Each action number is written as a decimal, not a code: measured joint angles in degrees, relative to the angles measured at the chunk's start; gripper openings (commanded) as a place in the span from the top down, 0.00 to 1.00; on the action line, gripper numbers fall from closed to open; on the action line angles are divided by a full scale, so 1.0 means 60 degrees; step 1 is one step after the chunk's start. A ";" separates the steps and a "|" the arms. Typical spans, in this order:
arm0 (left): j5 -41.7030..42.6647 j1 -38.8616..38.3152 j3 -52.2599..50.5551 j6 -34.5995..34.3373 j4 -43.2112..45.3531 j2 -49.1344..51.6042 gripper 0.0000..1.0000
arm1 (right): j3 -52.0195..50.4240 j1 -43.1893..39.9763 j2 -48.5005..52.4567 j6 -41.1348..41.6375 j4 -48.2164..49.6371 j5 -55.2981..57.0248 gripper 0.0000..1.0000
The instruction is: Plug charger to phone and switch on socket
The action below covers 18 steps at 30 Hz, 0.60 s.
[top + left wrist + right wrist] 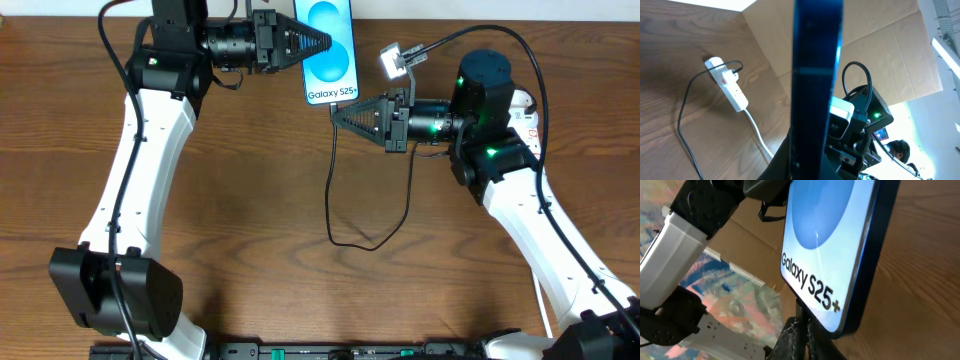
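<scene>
Nearest the front edge of the table, the one charger is lying in a single slack loop on the wood. Its thin black line is climbing from there to the right gripper. Two arms are working here, one on each side.

The right gripper is reaching leftward with its fingers drawn narrow, pinching the charger's tip end just under the bottom edge of the phone. The right wrist view is showing those dark fingers pressed close together directly below the "Galaxy S25+" lettering. The tip itself is hiding behind the phone's edge, so I cannot tell whether it is sitting in the port.

About level with this, at the right, the one socket is lying flat on the table, mostly covered by the right arm in the overhead view. The left wrist view is showing it whole, with one white plug with a black cable sitting in it near its rounded end and one white cord trailing off its other end. Its red switch marks are too small to count or to read as on or off.

Farthest back, the one phone is being held up off the table with its screen glowing cyan. The left gripper is clamping it from its left side.
</scene>
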 measured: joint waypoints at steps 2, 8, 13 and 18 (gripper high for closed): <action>-0.0007 0.0000 0.0000 0.0000 0.0000 0.0000 0.93 | 0.0000 0.0000 0.0000 0.0011 0.0015 0.0051 0.99; -0.0062 -0.0004 0.0000 0.0004 -0.0011 0.0000 0.93 | 0.0000 0.0000 0.0000 0.0073 0.0069 0.0248 0.92; -0.0142 -0.0007 0.0000 0.0004 -0.0018 0.0000 0.93 | 0.0000 -0.0004 0.0000 0.0117 0.0004 0.0328 0.81; -0.0171 -0.0033 0.0000 -0.0004 -0.0080 0.0000 0.93 | 0.0000 -0.0007 0.0000 0.0193 -0.0018 0.0528 0.68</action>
